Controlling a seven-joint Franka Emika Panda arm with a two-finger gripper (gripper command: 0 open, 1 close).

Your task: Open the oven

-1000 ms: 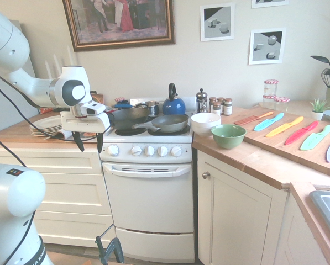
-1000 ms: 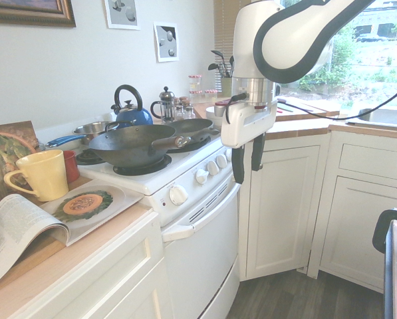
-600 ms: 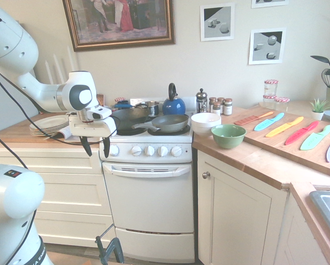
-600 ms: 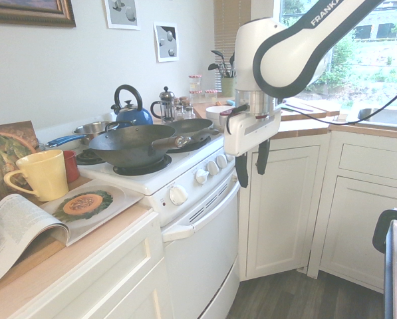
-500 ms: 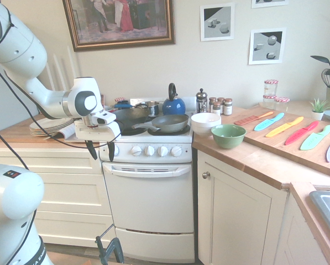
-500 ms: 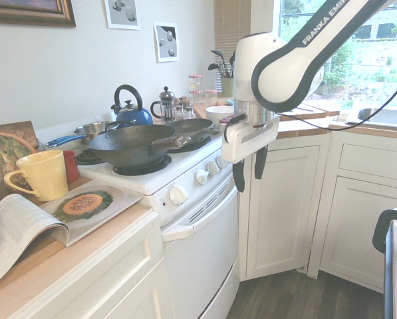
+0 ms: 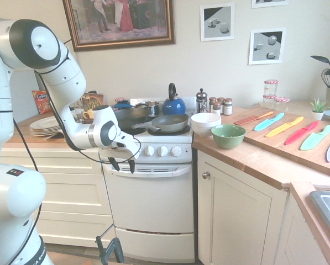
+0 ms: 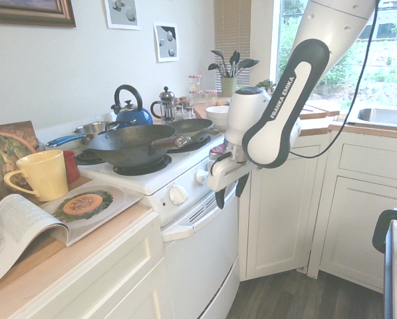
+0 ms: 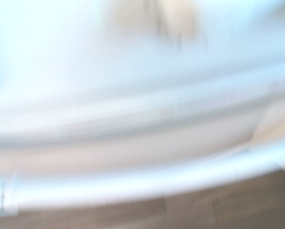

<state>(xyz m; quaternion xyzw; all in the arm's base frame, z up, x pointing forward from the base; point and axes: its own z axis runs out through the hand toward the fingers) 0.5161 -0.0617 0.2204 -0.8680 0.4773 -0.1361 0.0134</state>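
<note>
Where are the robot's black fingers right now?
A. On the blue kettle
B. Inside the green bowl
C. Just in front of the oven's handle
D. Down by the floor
C: the gripper hangs open at the left end of the oven door's bar handle, not yet closed around it.

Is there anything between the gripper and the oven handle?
No. In the second exterior view only open air lies between the gripper and the oven handle just below it.

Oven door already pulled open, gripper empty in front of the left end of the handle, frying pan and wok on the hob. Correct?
Not quite: the oven door is shut, as the first exterior view shows. The gripper is empty by the handle's left end; frying pan and wok sit on the hob.
</note>
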